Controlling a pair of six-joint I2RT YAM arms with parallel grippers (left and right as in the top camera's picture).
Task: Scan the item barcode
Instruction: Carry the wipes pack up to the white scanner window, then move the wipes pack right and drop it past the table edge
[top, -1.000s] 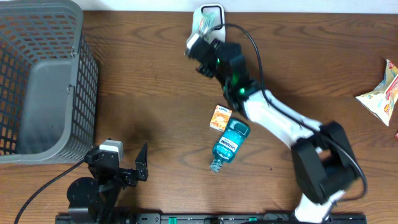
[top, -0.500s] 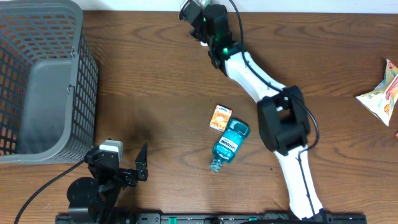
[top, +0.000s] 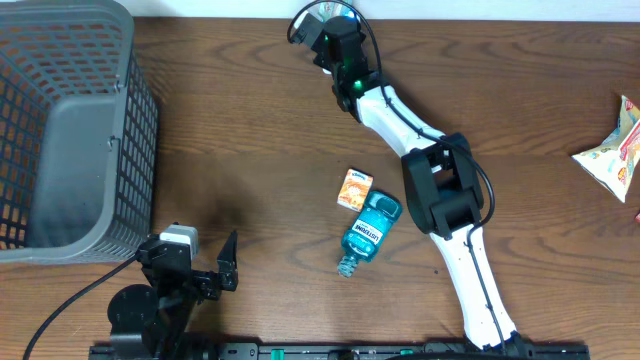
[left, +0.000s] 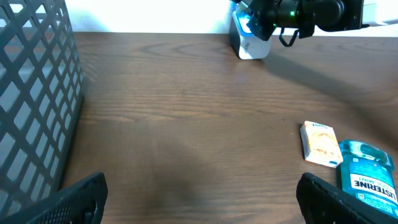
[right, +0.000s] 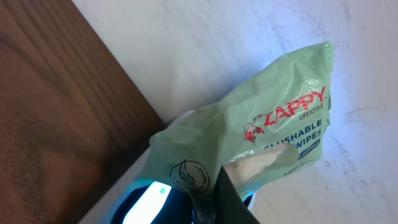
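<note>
Your right gripper (top: 320, 22), clamping the wipes packet (right: 261, 134), has reached the scanner (left: 250, 42). Your left gripper (left: 202, 194) sits open.

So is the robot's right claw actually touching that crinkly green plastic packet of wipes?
Touching. The right wrist view shows the green wipes packet pinched at its lower edge by the right gripper, whose dark jaws are closed onto the plastic.
</note>
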